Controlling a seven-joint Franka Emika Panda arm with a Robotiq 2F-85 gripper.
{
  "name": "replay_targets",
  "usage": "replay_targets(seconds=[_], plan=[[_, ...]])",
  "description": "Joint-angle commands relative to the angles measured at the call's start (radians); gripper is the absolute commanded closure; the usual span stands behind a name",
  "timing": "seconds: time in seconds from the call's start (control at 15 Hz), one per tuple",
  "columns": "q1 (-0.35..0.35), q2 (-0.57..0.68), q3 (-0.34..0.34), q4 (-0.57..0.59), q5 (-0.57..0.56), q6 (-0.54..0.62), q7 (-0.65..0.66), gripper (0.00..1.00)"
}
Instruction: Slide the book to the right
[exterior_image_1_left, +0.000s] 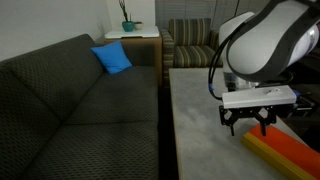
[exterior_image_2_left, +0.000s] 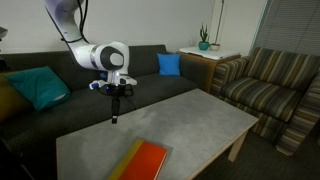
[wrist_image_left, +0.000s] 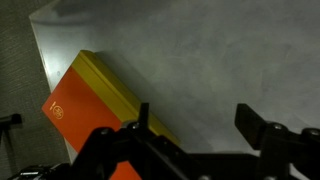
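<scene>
The claw (wrist_image_left: 195, 128) is spread wide. In the wrist view its two dark fingers (wrist_image_left: 140, 124) stand far apart, with only bare grey worktop (wrist_image_left: 210, 60) between them, and they grip nothing. Just beside one finger lies the book (wrist_image_left: 92, 105). It is flat, orange-red cover up, with a yellow side edge turned toward the claw. Part of the book is hidden behind the claw's body, and it sits askew, close to one end of the worktop.

In both exterior views the claw (exterior_image_1_left: 247, 126) (exterior_image_2_left: 113, 118) points down at a tilt from the white arm. It is raised off the worktop (exterior_image_1_left: 200, 115) (exterior_image_2_left: 200, 125) and does not touch the book (exterior_image_1_left: 290, 150) (exterior_image_2_left: 146, 160).

Beyond the book, a dark grey sofa (exterior_image_1_left: 70, 105) (exterior_image_2_left: 150, 70) runs along the worktop's long side. On it are a blue cushion (exterior_image_1_left: 112, 58) (exterior_image_2_left: 169, 64) and, in an exterior view, a teal cushion (exterior_image_2_left: 38, 85).

Farther from the book, past the sofa's arm, a pale side table (exterior_image_1_left: 135, 40) (exterior_image_2_left: 208, 56) carries a potted plant (exterior_image_1_left: 127, 20) (exterior_image_2_left: 204, 40). Farthest from the book stands a striped armchair (exterior_image_1_left: 190, 45) (exterior_image_2_left: 270, 85).
</scene>
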Motion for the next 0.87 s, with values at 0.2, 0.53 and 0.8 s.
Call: replay_targets(seconds=[0.2,0.53,0.8], plan=[[-0.048,-0.183,0.042,-0.143,0.003,-0.055,-0.098,0.00],[-0.036,-0.201,0.049,-0.133,-0.001,-0.079,-0.145,0.00],[-0.041,-0.252,0.063,-0.178,0.000,-0.089,-0.177,0.00]])
